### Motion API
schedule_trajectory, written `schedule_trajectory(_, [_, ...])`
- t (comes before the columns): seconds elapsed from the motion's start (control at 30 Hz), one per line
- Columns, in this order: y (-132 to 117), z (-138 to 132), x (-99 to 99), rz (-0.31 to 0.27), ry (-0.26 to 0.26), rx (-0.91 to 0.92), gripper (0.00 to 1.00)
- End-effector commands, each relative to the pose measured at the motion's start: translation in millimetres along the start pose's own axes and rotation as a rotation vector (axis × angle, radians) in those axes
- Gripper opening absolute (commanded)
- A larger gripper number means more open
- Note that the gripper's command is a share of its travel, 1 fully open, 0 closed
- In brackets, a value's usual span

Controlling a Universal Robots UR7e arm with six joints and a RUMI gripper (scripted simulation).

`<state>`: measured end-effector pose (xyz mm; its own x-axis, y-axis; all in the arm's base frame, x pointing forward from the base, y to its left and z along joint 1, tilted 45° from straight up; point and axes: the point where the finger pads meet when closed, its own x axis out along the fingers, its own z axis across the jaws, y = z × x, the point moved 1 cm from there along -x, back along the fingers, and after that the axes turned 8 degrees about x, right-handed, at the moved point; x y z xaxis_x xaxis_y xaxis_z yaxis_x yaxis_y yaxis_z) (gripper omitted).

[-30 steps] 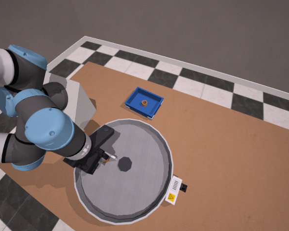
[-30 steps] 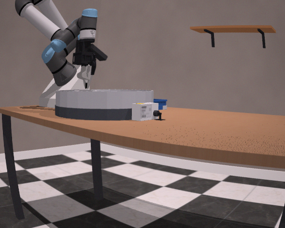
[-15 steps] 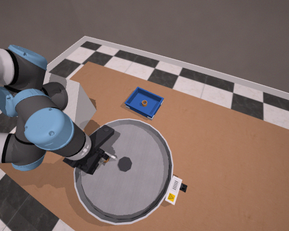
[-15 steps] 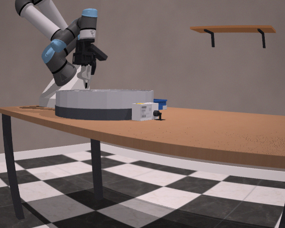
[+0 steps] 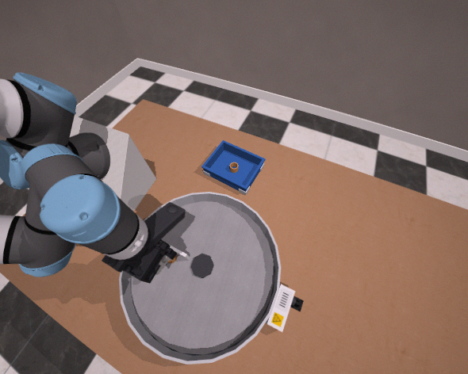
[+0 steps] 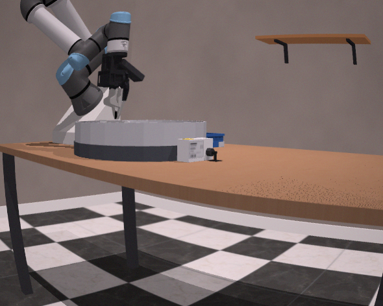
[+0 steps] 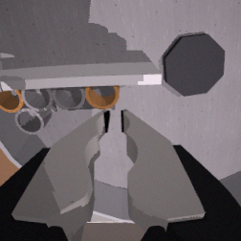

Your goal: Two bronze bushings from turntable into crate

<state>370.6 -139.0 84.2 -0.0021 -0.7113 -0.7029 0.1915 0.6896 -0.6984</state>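
The turntable (image 5: 234, 274) (image 6: 140, 134) is a round grey tray with a raised rim. The blue crate (image 5: 214, 160) (image 6: 216, 136) stands beyond it, with one bronze bushing (image 5: 233, 170) inside. In the wrist view, a bronze bushing (image 7: 101, 106) stands against a pale bar, just ahead and left of my fingertips. Two grey bushings, one of them the grey bushing (image 7: 37, 109), stand in the same row, with another bronze bushing (image 7: 11, 110) at the left end. A third grey bushing (image 7: 31, 132) stands nearer. My gripper (image 7: 115, 112) (image 6: 115, 117) is almost fully shut with nothing between its fingers, low over the turntable.
The pale bar (image 7: 81, 78) (image 5: 179, 253) reaches inward over the turntable toward its dark centre disc (image 7: 193, 64) (image 5: 201, 265). A white labelled box (image 5: 281, 307) (image 6: 194, 150) with a black knob stands against the turntable's outer side. A wall shelf (image 6: 312, 38) hangs at the back.
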Motion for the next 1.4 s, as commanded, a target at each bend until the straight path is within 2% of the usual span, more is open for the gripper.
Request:
schedule_trajectory(0.0, [1.6, -2.6, 7.6, 0.002, 0.006, -0.003, 0.06])
schedule_trajectory(0.5, [2.0, -2.6, 25.8, 0.002, 0.006, -0.003, 0.06])
schedule_trajectory(1.37, [1.5, -1.4, 25.2, 0.001, 0.003, -0.002, 0.06])
